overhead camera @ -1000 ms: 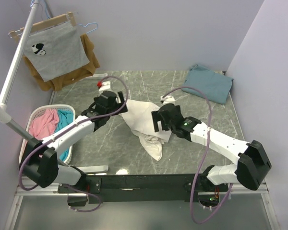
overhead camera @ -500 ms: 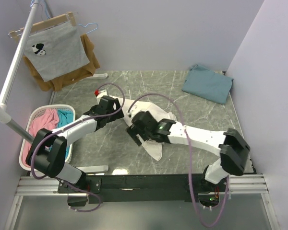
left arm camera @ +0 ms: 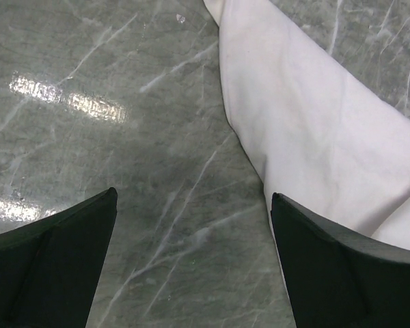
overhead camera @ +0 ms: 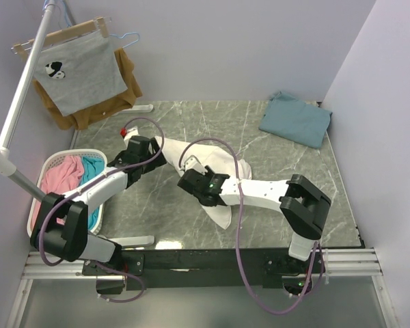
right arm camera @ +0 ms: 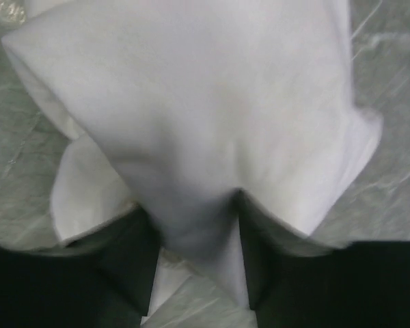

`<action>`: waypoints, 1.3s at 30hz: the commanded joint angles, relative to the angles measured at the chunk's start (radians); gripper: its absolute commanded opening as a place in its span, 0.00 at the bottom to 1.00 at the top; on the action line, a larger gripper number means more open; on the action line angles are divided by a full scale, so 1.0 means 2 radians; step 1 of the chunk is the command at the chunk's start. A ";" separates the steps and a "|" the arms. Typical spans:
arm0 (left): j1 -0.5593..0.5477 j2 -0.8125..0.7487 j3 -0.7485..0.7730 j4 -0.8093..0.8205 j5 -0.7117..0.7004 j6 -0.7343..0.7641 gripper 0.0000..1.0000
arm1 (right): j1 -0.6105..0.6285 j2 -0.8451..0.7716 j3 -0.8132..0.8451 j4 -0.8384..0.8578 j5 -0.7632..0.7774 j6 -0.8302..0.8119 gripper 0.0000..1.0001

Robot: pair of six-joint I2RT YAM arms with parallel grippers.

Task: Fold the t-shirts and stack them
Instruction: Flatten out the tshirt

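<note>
The white t-shirt (overhead camera: 221,208) lies crumpled on the worktop (overhead camera: 287,171) right of the basket (overhead camera: 61,156); the teal-blue t-shirt (overhead camera: 297,119) sits folded farther right, well apart. The right claw (right arm camera: 195,239) is closing on a white fold; the left claw (left arm camera: 193,197), fingers apart over bare stone basket-side, should take the near hem so both can spread it flat. Logo and the layers being pinched are hidden.

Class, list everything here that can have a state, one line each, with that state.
white t-shirt, crumpled, not yet folded
teal t-shirt, folded, far right corner
left gripper, open, holding nothing
right gripper, partly open, closing on a white t-shirt fold
basket, holding clothes
grey shirt, hanging up
</note>
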 commanded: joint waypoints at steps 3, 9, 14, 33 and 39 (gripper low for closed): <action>0.012 -0.028 -0.015 0.017 0.018 0.000 0.99 | -0.015 -0.019 0.052 0.013 0.091 0.012 0.00; 0.017 -0.035 -0.015 0.019 0.030 0.004 0.99 | -0.017 -0.140 0.082 0.030 0.085 0.004 0.00; 0.018 -0.051 -0.013 0.015 0.028 0.004 0.99 | -0.016 -0.225 0.148 0.009 0.072 -0.011 0.00; 0.021 -0.137 0.004 -0.011 0.045 0.012 0.99 | -0.014 -0.269 0.259 -0.047 -0.075 0.007 0.00; 0.021 -0.159 -0.012 -0.012 0.056 0.013 0.99 | -0.005 -0.250 0.239 -0.025 -0.090 0.008 0.00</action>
